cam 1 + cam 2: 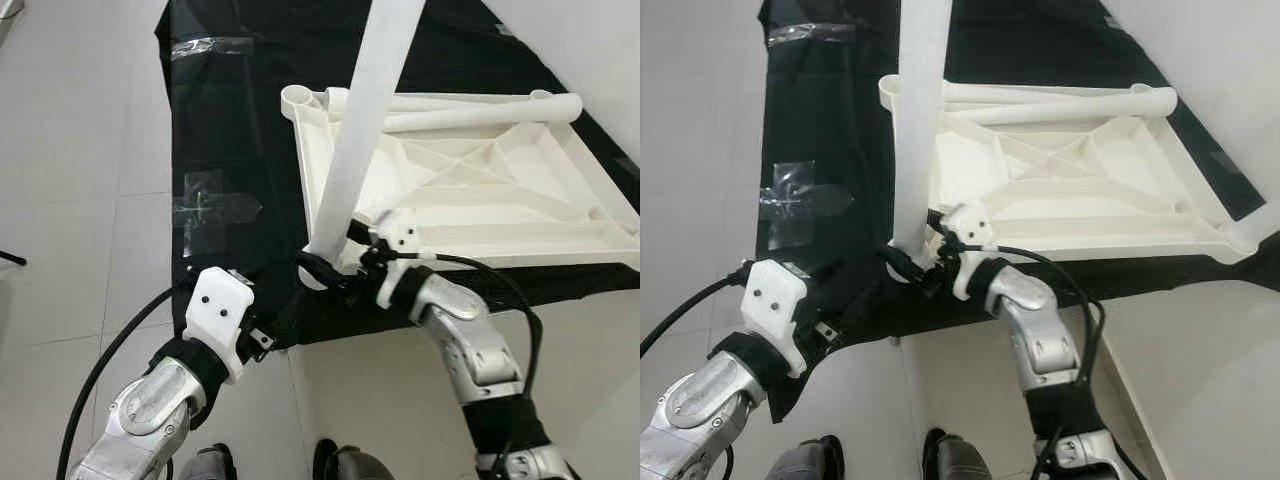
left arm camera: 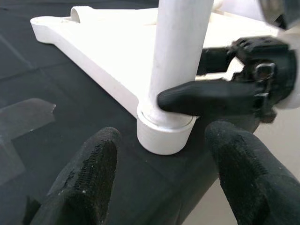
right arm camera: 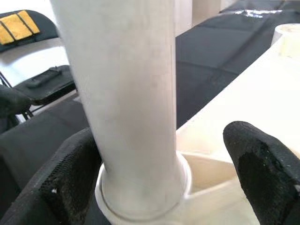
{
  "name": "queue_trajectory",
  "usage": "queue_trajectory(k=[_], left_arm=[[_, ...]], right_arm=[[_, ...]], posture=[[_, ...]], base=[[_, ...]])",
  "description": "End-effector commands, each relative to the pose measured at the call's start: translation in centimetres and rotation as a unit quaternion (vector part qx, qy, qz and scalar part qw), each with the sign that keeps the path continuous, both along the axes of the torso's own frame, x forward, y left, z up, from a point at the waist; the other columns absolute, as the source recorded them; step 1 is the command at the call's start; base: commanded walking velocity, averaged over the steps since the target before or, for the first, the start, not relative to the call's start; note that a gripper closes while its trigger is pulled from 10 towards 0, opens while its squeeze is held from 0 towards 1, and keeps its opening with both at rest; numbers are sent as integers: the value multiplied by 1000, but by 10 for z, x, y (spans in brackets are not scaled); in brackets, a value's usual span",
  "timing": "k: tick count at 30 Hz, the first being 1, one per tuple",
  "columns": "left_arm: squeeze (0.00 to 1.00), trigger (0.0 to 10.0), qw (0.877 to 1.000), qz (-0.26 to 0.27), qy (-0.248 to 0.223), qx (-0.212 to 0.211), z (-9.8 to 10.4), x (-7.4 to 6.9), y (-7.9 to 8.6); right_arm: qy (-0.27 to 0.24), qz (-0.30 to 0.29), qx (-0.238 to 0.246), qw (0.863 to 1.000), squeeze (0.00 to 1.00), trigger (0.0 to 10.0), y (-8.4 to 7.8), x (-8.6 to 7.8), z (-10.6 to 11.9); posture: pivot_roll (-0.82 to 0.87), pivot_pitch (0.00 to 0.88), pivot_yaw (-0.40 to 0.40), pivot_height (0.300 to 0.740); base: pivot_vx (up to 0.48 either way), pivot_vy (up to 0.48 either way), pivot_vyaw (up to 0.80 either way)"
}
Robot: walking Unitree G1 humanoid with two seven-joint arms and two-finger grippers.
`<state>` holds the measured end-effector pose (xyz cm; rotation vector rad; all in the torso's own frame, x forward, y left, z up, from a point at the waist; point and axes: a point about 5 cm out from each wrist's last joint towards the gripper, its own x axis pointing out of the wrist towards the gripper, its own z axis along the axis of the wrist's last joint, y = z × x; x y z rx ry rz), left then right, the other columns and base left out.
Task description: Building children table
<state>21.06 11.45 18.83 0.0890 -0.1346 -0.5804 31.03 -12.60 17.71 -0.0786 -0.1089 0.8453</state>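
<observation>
Upright, two legs stand socketed; two legs (image 1: 480,110) lie on tabletop (image 1: 560,200).

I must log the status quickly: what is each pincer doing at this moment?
Left pincer: open, empty, facing the corner socket of the tabletop.
Right pincer: open around an upright table leg at its base; one finger touches it.

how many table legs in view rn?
4. One leg stands in the tabletop's near corner socket, with the right tool at its base; another stands at the near right corner. Two more legs lie across the far edge. Others may be hidden.
</observation>
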Motion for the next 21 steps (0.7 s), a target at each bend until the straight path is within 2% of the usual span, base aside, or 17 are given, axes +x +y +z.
queue_trajectory(k=[1,6,8,9,10,15,18,21], left_arm=[[0,10000,1000,2,12,-1,-6,-1,1],[0,10000,1000,3,17,-4,-10,-2,2],[0,10000,1000,5,20,-4,-11,-2,3],[0,10000,999,18,30,-7,-17,-1,4],[0,10000,999,30,35,-9,-20,0,6],[0,10000,998,48,42,-9,-25,3,9],[0,10000,994,103,47,3,-37,6,18],[0,10000,991,122,51,16,-43,6,21]], right_arm=[[-4,-10,6,1000,0,10000,-10,-4,-2],[7,-42,23,999,0,10000,-35,-24,-8],[9,-53,21,998,0,10000,-38,-26,-10],[5,-102,17,995,0,10000,-44,-25,-16],[4,-125,21,992,0,10000,-46,-24,-18],[5,-150,33,988,0,10000,-49,-23,-20],[22,-154,62,986,0,10000,-38,-32,-30],[32,-144,71,987,0,10000,-34,-38,-33]], posture=[[89,247,-100,740],[72,250,-91,740],[69,250,-89,740],[66,249,-85,740],[68,248,-82,740],[68,248,-82,740],[64,245,-72,740],[64,246,-71,740]], base=[[0,0,0],[0,0,0],[0,0,0],[0,0,0],[0,0,0],[0,0,0],[0,0,0],[0,0,0]])
